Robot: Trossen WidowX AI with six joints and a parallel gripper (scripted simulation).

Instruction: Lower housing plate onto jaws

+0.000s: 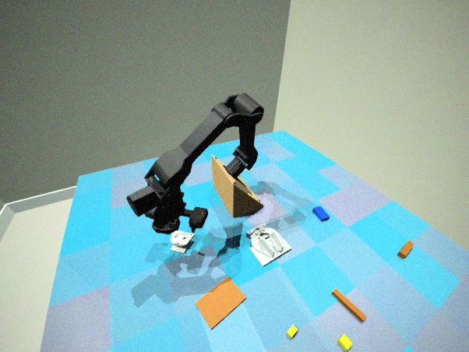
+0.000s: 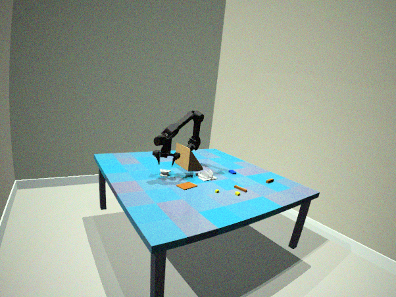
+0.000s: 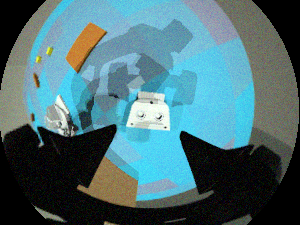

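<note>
The white housing plate (image 1: 182, 236) (image 2: 165, 171) (image 3: 151, 120) has two round holes and sits raised on a small white support at the left. My gripper (image 2: 166, 165) (image 3: 148, 131) is open and empty above it, with the fingers on either side of the plate in the wrist view. The white base plate (image 1: 266, 260) (image 2: 208, 179) lies on the table to the right, apart from the housing plate. Two pale jaws (image 1: 269, 244) lie side by side on it. Their pins and stubs are too small to make out clearly.
A tall tan wedge (image 1: 223, 189) (image 2: 183, 158) (image 3: 117, 184) stands beside the arm, behind the base plate. A flat orange panel (image 1: 220, 302) (image 2: 187, 186) (image 3: 86, 46) lies in front. An orange bar (image 1: 349, 304), an orange block (image 1: 406, 249), a blue block (image 1: 321, 213) and two yellow blocks (image 1: 292, 331) (image 1: 345, 342) lie farther right.
</note>
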